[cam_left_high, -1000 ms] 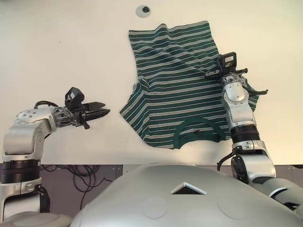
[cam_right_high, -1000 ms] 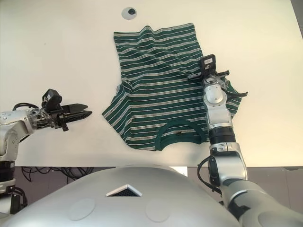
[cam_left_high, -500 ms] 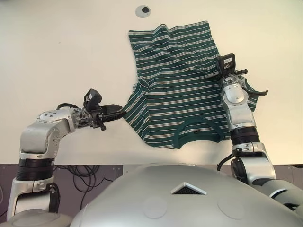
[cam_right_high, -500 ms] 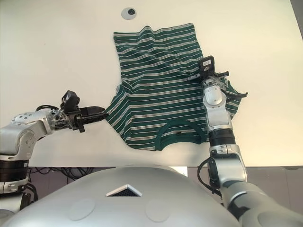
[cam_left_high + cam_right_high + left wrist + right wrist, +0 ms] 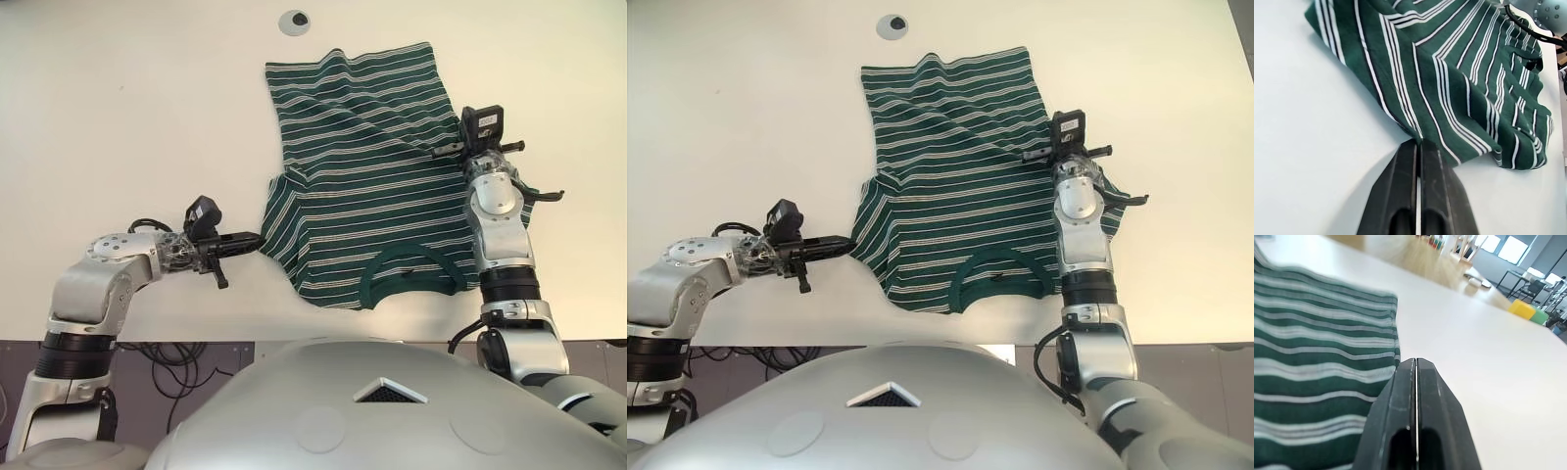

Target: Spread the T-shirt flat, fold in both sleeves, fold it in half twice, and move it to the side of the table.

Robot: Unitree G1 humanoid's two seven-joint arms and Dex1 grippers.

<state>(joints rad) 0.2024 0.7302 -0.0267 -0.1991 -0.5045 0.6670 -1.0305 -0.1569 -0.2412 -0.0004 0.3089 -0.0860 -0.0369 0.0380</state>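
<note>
Judging shirt (image 5: 362, 186) limp and light, pinch its sleeve hem; left gripper (image 5: 1417, 142) and right gripper (image 5: 1416, 361) both have fingers pressed together.

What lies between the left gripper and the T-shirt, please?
Nothing: in the left wrist view, the left gripper meets the sleeve hem of the T-shirt, with bare table alongside.

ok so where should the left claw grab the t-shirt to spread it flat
Probably the bunched left sleeve corner of the T-shirt, coming low from the robot's left. That edge juts toward the left claw, which is shut, and the cloth there is doubled over.
</note>
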